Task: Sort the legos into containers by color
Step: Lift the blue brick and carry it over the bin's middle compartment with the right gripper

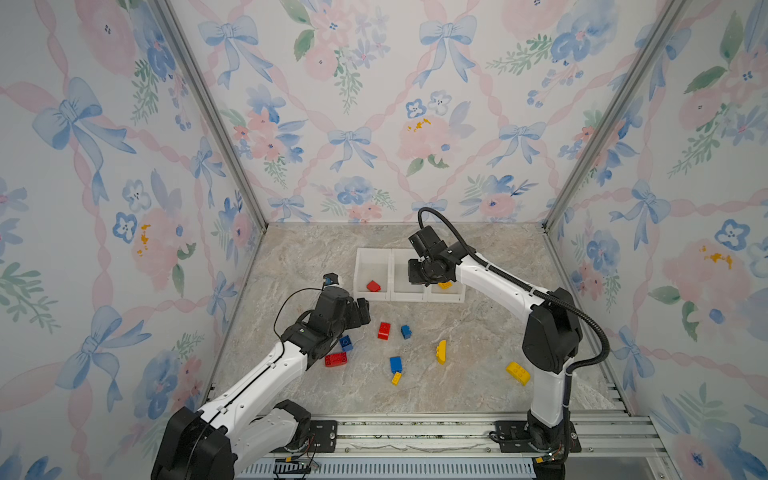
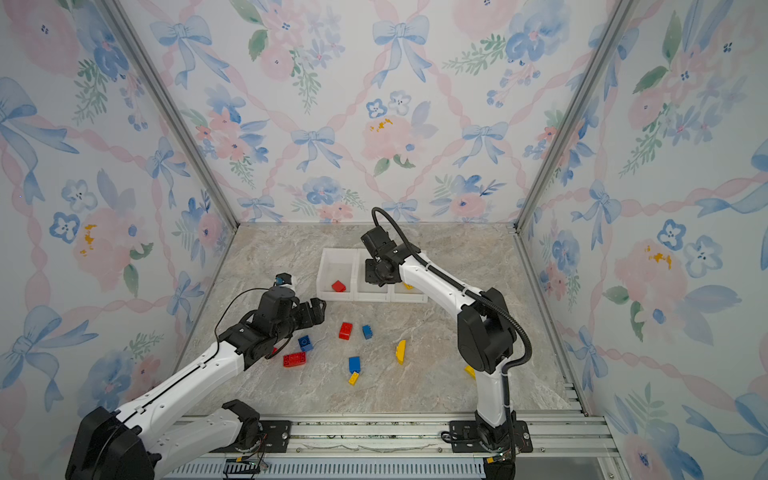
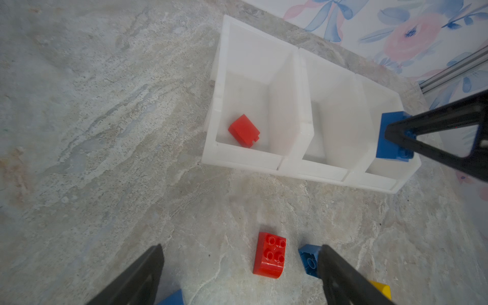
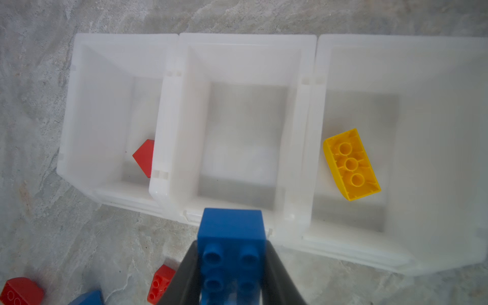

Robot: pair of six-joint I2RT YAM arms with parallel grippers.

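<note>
The right gripper [image 4: 231, 264] is clamped on a blue brick [image 4: 231, 227], studs facing the wrist camera. It holds the brick above the near wall of the middle bin [image 4: 245, 66] in a row of three joined white bins [image 4: 245, 39]. A red brick [image 4: 144, 157] lies in the left bin [image 4: 105, 66], and a yellow brick [image 4: 351, 165] lies upside down in the right bin [image 4: 422, 66]. The left gripper [image 3: 240, 250] hangs with its jaws spread wide, holding nothing, over the counter [image 3: 105, 132] in front of the bins. It is above a loose red brick [image 3: 269, 254] and a loose blue brick [image 3: 307, 260]. Other bricks [image 1: 441, 351] lie scattered nearer the arm bases.
</note>
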